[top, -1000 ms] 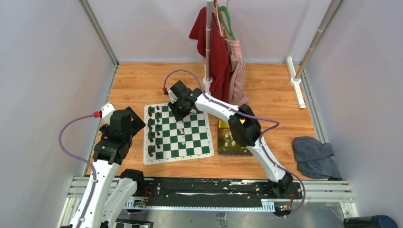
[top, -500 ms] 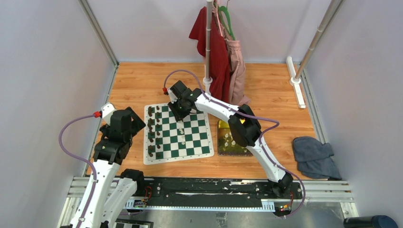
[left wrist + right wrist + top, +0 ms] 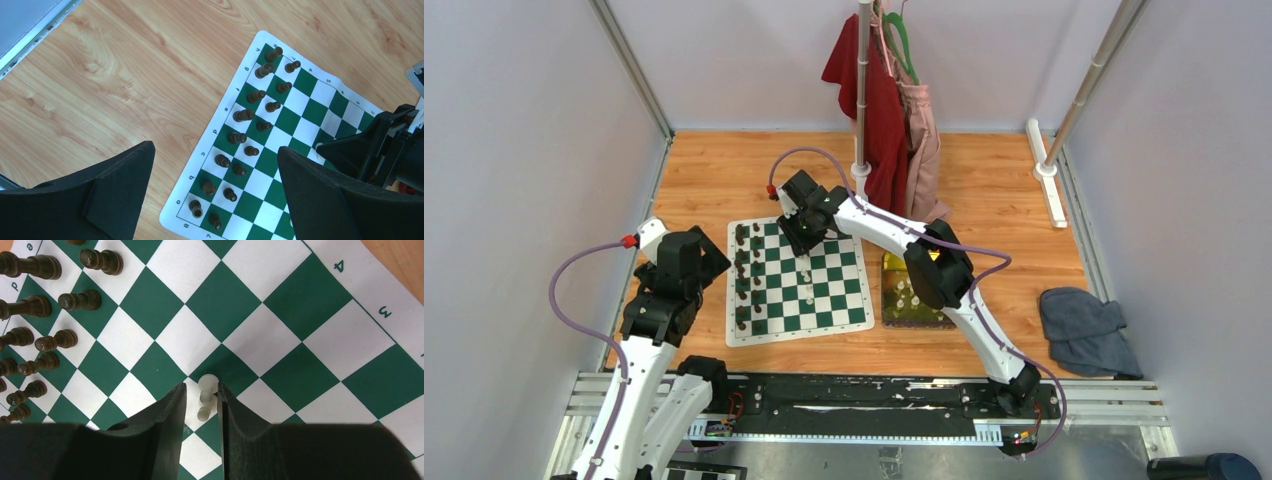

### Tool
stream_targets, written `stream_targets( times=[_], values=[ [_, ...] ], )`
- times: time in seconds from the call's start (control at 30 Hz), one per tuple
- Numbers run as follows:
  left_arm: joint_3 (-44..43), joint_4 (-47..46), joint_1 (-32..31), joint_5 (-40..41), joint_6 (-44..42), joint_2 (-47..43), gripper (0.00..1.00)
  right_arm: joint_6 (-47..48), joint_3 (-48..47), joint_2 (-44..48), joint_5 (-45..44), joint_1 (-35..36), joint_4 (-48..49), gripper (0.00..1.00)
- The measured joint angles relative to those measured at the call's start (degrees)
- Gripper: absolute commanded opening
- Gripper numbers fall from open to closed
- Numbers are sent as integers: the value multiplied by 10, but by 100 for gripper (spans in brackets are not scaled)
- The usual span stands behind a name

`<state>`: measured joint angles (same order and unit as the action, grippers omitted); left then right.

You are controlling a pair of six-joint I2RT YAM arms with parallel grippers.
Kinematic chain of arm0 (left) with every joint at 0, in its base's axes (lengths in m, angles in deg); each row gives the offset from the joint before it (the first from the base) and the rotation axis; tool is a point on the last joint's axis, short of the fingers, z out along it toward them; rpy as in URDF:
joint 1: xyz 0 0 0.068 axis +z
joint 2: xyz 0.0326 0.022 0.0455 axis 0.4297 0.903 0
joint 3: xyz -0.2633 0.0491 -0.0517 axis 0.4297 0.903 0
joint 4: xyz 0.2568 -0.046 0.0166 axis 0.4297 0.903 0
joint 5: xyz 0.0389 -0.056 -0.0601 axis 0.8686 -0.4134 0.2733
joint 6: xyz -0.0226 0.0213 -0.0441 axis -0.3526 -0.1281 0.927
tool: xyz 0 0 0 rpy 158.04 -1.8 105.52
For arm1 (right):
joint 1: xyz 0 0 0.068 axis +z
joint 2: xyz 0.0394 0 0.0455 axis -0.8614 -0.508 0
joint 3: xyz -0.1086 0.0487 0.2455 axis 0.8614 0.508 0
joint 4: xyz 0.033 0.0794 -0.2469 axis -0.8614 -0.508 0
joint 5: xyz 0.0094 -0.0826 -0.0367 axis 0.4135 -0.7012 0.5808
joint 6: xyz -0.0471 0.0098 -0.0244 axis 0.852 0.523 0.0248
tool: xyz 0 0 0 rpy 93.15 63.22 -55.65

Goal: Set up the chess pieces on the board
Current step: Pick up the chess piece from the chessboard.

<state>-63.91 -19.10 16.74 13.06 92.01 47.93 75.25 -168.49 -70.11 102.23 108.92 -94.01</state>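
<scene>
The board [image 3: 804, 335] lies flat in the middle of the wooden table. Dark chessmen [image 3: 742, 280] fill its two left columns. My right gripper [image 3: 802, 232] hangs low over the board's far part. In the right wrist view it [image 3: 201, 387] is open, its fingers on either side of a cream-white pawn [image 3: 206, 390] that stands on the board [image 3: 300, 305]. A gap shows at the left finger, and the right finger is close to the pawn or touching it. Two more white chess pieces [image 3: 807, 285] stand mid-board. My left gripper [image 3: 215, 149] hovers wide open and empty above the board's left edge [image 3: 200, 170].
A yellow-green tray [image 3: 886, 300] holding white chessmen sits right of the board, partly under my right arm. A clothes stand pole [image 3: 861, 90] with red and pink garments [image 3: 886, 115] rises behind the board. A grey cloth [image 3: 1089, 330] lies at the right, a white bar [image 3: 1044, 185] beyond it.
</scene>
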Motion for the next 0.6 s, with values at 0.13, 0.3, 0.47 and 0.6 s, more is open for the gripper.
stream_targets(
  times=[0.13,0.3,0.47,0.6],
  values=[
    [0,0,0,0,0,0,100,0,2,0,0,-1,-2,33],
    [0,0,0,0,0,0,100,0,5,0,-1,-1,-2,30],
    [2,-2,0,0,1,0,100,0,7,0,-1,-3,-2,27],
    [3,-4,0,0,2,0,100,0,7,0,-1,-4,-2,23]
  ],
)
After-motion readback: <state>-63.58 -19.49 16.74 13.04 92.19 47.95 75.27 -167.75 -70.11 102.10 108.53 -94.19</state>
